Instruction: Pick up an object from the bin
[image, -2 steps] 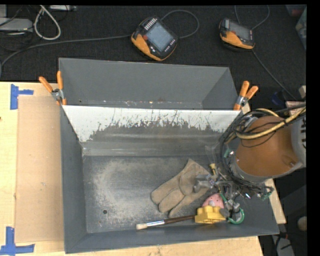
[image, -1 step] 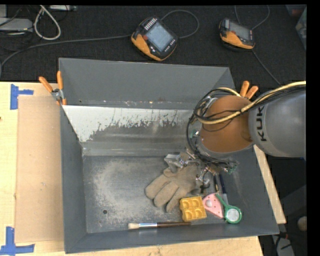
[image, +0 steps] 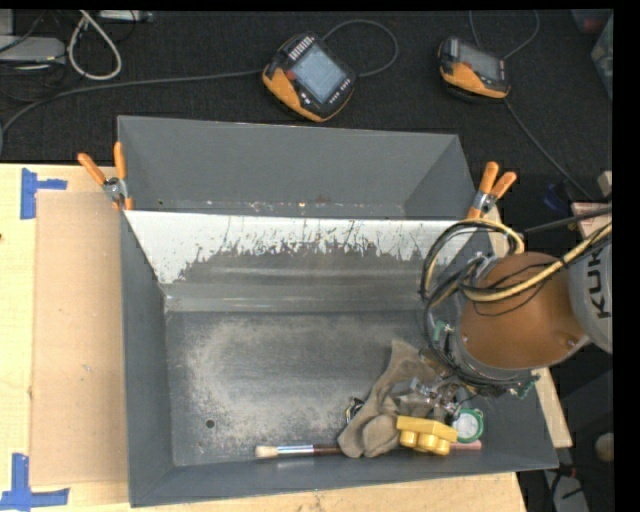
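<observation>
The grey metal bin (image: 250, 350) has a scuffed, speckled floor and a far wall streaked with pale scratches. The arm (image: 600, 285) comes in from the right, its wrist wrapped in a rounded orange cover (image: 515, 320) with yellow and black cables (image: 470, 265) looping over the far side of it. Below that cover the end effector (image: 437, 393) is down in the near right corner of the bin, over a small heap of things. Whether it is wide or narrow I cannot tell, because the cover and the clutter around it hide the tip. Nothing can be made out held in it. The thing it is lowest over is a crumpled beige cloth (image: 385, 405) that lies bunched on the floor, spreading from under the wrist toward the near left. The end effector is at the cloth's right edge — touching or just above it, the view does not settle. Just near of it, lying against the cloth, is a chunky yellow plastic piece (image: 425, 434), and just right of that a small round green-and-white thing (image: 467, 424). Left of the heap, close along the near wall, a thin brush (image: 297, 451) lies flat — pale tip to the left, its other end reaching the cloth.
</observation>
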